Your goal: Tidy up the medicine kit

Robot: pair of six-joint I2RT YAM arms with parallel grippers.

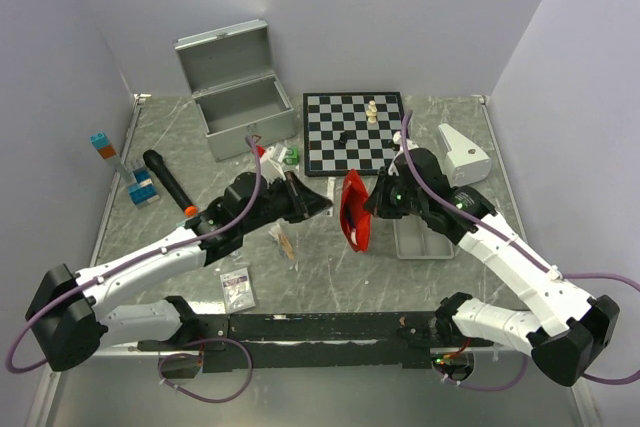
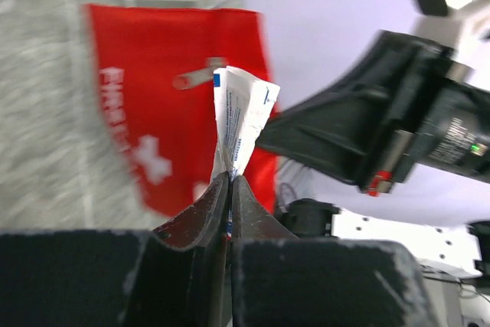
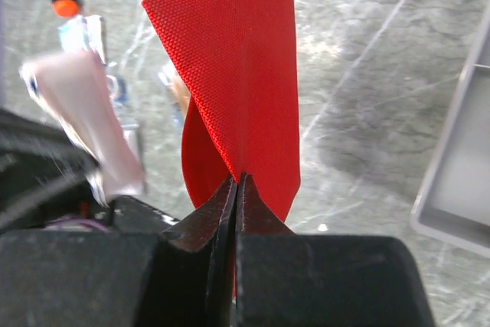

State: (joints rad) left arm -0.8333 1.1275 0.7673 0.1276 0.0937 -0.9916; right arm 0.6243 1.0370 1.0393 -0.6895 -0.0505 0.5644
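The medicine kit's silver case [image 1: 240,97] stands open at the back left, lid up. Its red white-cross pouch [image 1: 355,212] hangs upright above the table centre, and my right gripper [image 1: 376,203] is shut on its edge. In the right wrist view the jaws [image 3: 239,180] pinch the red fabric [image 3: 241,74]. My left gripper [image 1: 322,205] sits just left of the pouch, shut on a white and blue paper sachet [image 2: 243,116]. The left wrist view has the closed gripper [image 2: 230,178] holding the sachet up in front of the pouch [image 2: 168,112] near its zipper pull.
A chessboard [image 1: 355,132] with a few pieces lies behind the pouch. A shallow grey tray [image 1: 420,242] sits under the right arm, a white device [image 1: 462,152] at the back right. A black torch [image 1: 168,179], blue blocks [image 1: 143,190] and a small sachet [image 1: 238,287] lie on the left.
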